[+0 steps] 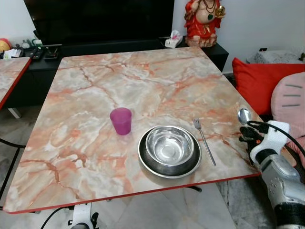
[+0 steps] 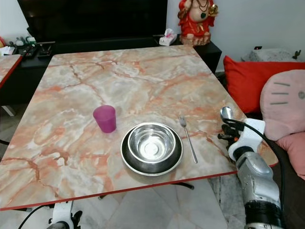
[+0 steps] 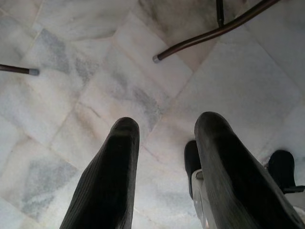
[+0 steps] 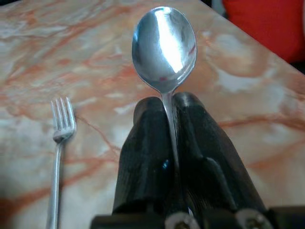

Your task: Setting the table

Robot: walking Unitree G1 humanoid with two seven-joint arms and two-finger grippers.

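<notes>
At the right edge of the marble-patterned table (image 1: 143,81), the right gripper (image 4: 170,112) was pinched tight on the handle of a spoon (image 4: 164,45), its two black fingers (image 4: 143,157) pressed together with the thin metal stem between them. The spoon's bowl stood up and forward of the fingertips, over the tabletop near the table's right rim, well to the right of the fork (image 1: 204,140).

That fork lay flat on the table, tines pointing away from the robot, just beside the right side of a steel plate (image 1: 147,161). A steel bowl (image 1: 169,144) sat inside the plate, both near the front edge of the table. A purple cup (image 1: 121,120) stood upright on the table to the left of the plate, apart from it.

The left gripper (image 3: 164,138) hung low beside the robot (its wrist camera looked down at pale marble floor tiles (image 3: 86,86) and dark table legs (image 3: 209,33)), with its fingers spread apart and nothing between them.

Red and pink cushions (image 1: 271,88) lay to the right of the table, and a red figurine (image 1: 204,21) stood on the dark cabinet (image 1: 119,47) beyond its far edge.
</notes>
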